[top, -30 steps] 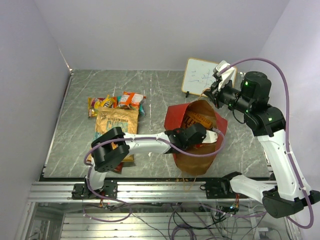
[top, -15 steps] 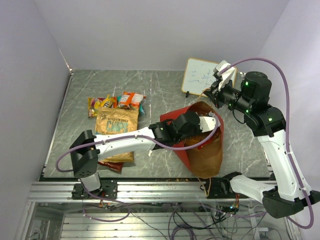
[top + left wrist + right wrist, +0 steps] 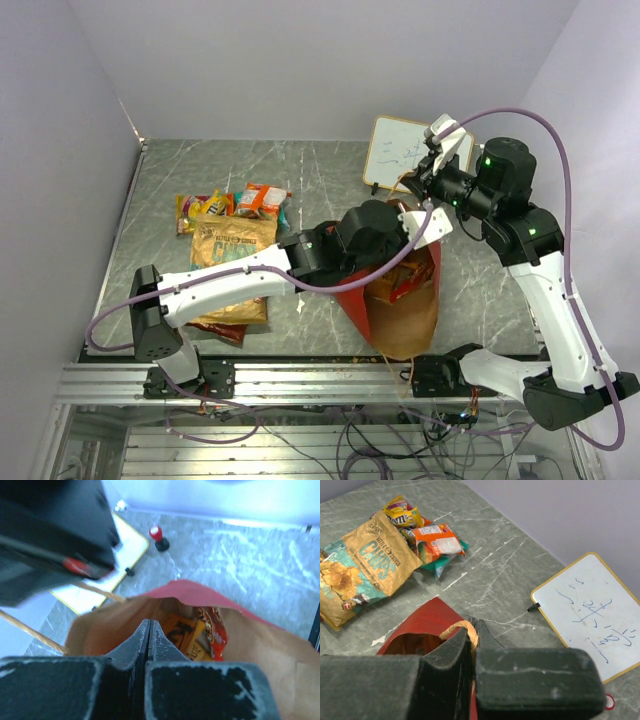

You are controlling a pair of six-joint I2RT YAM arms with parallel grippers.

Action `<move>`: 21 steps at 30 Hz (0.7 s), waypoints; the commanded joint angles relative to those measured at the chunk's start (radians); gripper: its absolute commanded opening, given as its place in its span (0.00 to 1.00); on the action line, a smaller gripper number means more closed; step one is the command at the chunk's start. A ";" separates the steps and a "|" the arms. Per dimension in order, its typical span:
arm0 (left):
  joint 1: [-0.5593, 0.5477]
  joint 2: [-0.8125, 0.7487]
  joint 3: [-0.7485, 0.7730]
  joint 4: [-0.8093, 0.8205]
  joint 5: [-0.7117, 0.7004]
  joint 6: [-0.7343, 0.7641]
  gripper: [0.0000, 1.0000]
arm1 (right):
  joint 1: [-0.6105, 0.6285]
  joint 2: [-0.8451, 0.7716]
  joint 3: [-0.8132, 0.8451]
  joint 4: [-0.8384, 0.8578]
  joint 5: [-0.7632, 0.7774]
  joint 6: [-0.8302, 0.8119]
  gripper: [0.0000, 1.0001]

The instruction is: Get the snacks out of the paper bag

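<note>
The paper bag [image 3: 400, 310], red outside and brown inside, stands open at centre right. My right gripper [image 3: 420, 182] is shut on its cord handle [image 3: 456, 627] and holds it up; the red bag wall [image 3: 425, 625] shows below its fingers. My left gripper [image 3: 149, 624] is shut and empty, hovering over the bag's mouth [image 3: 408, 232]. Orange, yellow and red snack packets [image 3: 197, 635] lie inside the bag. Out on the table lie a tan-brown chip bag [image 3: 235, 250], a yellow-orange pack [image 3: 203, 207], an orange-teal pack [image 3: 265, 200] and a red chip bag [image 3: 225, 330] partly under my left arm.
A small whiteboard [image 3: 400, 150] stands behind the bag, with a red-capped marker [image 3: 159, 535] near it. Walls close in the table on the left, back and right. The table's metal front rail [image 3: 300, 380] runs below the arms.
My left gripper has risen out of the bag and moved toward the back, shut with nothing in it. The bag now stands taller and narrower under my right gripper's hold.
</note>
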 commanded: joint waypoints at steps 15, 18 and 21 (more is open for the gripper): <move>-0.011 -0.044 -0.021 -0.030 0.101 0.006 0.37 | 0.000 -0.026 -0.016 0.071 0.019 0.026 0.00; -0.011 -0.057 -0.091 0.020 0.075 0.020 0.57 | 0.001 -0.019 -0.007 0.065 0.019 0.024 0.00; -0.011 -0.080 -0.188 0.090 0.052 0.067 0.69 | 0.000 -0.014 0.004 0.058 0.016 0.023 0.00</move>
